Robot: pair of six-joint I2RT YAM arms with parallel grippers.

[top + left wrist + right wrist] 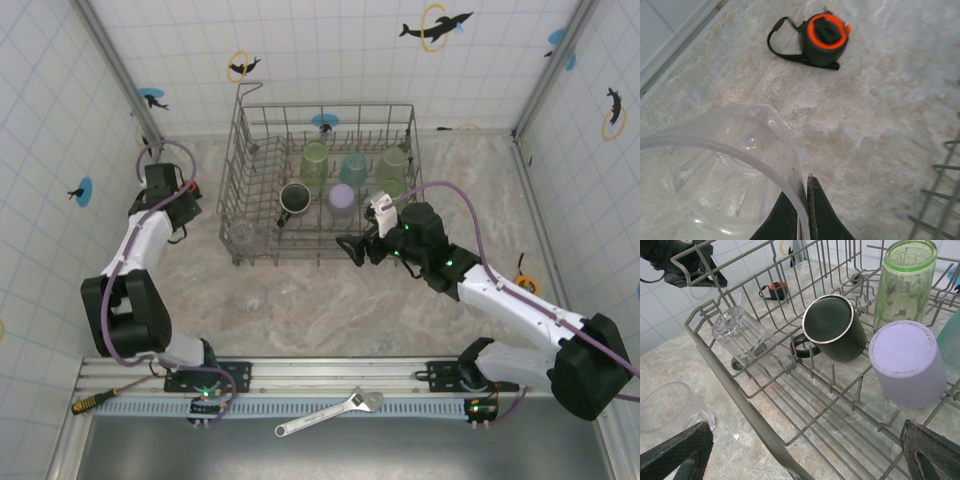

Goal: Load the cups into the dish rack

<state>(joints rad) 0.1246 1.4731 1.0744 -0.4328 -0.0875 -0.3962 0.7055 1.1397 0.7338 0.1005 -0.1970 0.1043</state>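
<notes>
My left gripper (807, 202) is shut on the rim of a clear cup (715, 185), one finger inside the wall and one outside. From above, that gripper (186, 200) sits left of the dish rack (237, 150). The rack holds two green cups (315, 160), a teal cup (353, 168), a lavender cup (907, 365), a black mug (835, 330) and a clear cup (740, 332). Another clear cup (250, 295) stands on the table in front of the rack. My right gripper (805, 460) is open over the rack's near edge, nothing between its fingers.
An orange-and-black tape measure (822, 40) lies on the stone tabletop beyond the left gripper, beside the rack's left wall (940, 190). Tiled walls close in the back and sides. A wrench (330, 412) and a screwdriver (100, 398) lie on the near rail.
</notes>
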